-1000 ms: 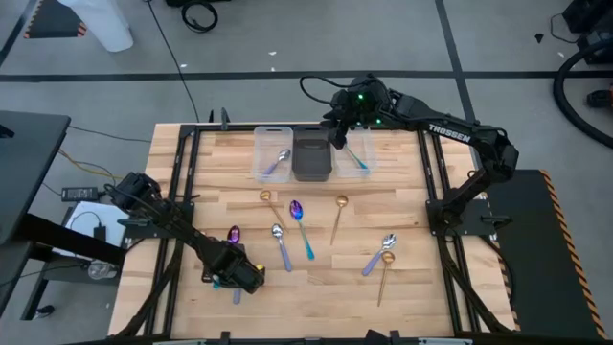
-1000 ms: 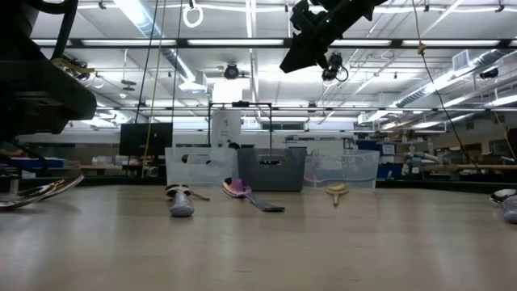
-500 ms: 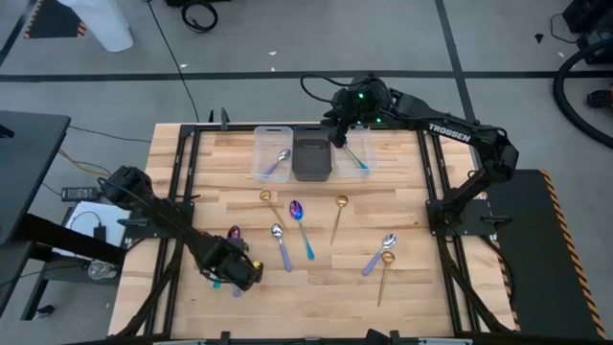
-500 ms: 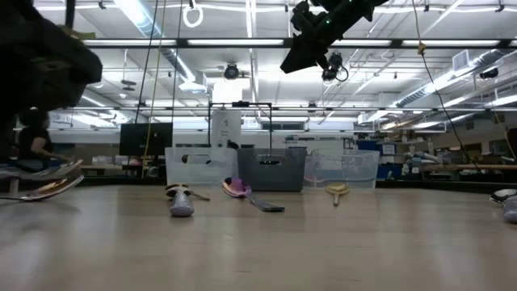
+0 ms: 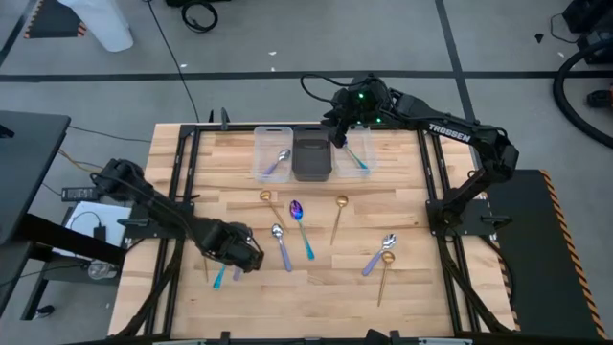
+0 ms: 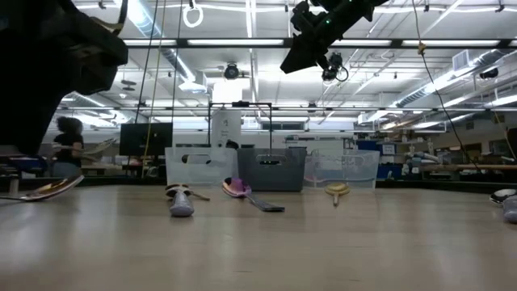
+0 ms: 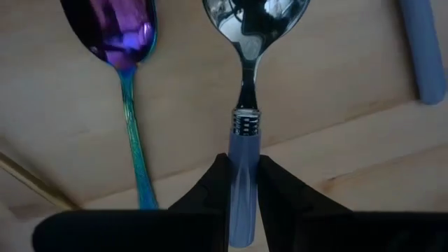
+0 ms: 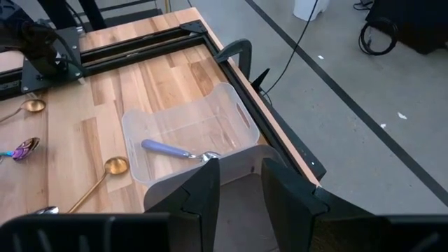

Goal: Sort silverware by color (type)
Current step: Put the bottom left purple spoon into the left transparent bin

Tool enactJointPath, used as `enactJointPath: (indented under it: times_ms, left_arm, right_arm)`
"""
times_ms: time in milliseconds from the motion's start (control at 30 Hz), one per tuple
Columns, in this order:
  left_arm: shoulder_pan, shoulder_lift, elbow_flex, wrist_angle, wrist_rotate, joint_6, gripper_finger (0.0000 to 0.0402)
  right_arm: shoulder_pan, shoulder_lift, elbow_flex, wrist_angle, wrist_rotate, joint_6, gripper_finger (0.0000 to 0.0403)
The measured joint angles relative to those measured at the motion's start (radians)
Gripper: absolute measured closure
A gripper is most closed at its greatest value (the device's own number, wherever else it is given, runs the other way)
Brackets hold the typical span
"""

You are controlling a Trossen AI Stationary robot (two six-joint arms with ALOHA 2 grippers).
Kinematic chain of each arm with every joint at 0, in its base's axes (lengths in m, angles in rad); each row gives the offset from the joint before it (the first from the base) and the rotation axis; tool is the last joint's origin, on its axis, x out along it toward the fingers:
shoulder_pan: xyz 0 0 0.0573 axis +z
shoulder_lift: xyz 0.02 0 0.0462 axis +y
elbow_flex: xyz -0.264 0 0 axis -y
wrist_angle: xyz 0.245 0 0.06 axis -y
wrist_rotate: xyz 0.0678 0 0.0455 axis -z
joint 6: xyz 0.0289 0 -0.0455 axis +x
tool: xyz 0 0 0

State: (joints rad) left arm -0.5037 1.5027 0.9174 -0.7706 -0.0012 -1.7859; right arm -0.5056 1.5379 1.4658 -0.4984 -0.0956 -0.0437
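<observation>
Left gripper (image 7: 243, 183) was down near the front-left of the counter (image 5: 412, 287), pinching the lavender handle of a silver spoon (image 7: 245, 105). Right beside it lay a purple spoon (image 7: 126, 63) with a teal handle, close but not touching, so that was the thing crowding the grab. Another lavender handle (image 7: 418, 49) poked in at the edge of the wrist view.

Right gripper (image 8: 240, 183) hung in the air over the bins at the back, fingers a little apart with nothing between them. Under it I could see the left clear bin (image 8: 189, 147) with one lavender spoon (image 8: 178, 150) lying inside. From above there were three bins in a row: that clear one (image 5: 273, 153), a dark bin (image 5: 311, 156) in the middle, and a right clear bin (image 5: 354, 155) with a teal-handled spoon in it.

Loose stuff across the middle of the counter: a gold spoon (image 5: 272, 204), another purple one (image 5: 302, 225), a silver one (image 5: 281, 245), a second gold (image 5: 338, 216), and further right a silver (image 5: 379, 254) and gold (image 5: 385, 273) pair lying close together.

A person (image 6: 69, 141) showed in the room beyond, well away from the arms.
</observation>
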Motion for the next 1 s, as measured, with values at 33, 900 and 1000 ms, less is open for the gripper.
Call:
enactJointPath:
  times_ms: [33,900,1000]
  left_arm:
    - [0.006,-0.006,0.001,-0.009,0.0,0.015,0.0349]
    - [0.105,-0.277,0.001,-0.359,-0.139,0.099,0.0349]
    - [0.152,-0.301,0.001,-0.362,-0.173,0.17,0.0348]
  right_arm:
    - [0.0,0.0,0.0,0.0,0.0,0.0,0.0286]
    - [0.0,0.0,0.0,0.026,0.0,0.025,0.0286]
    - [0.0,0.0,0.0,0.041,0.0,0.026,0.0286]
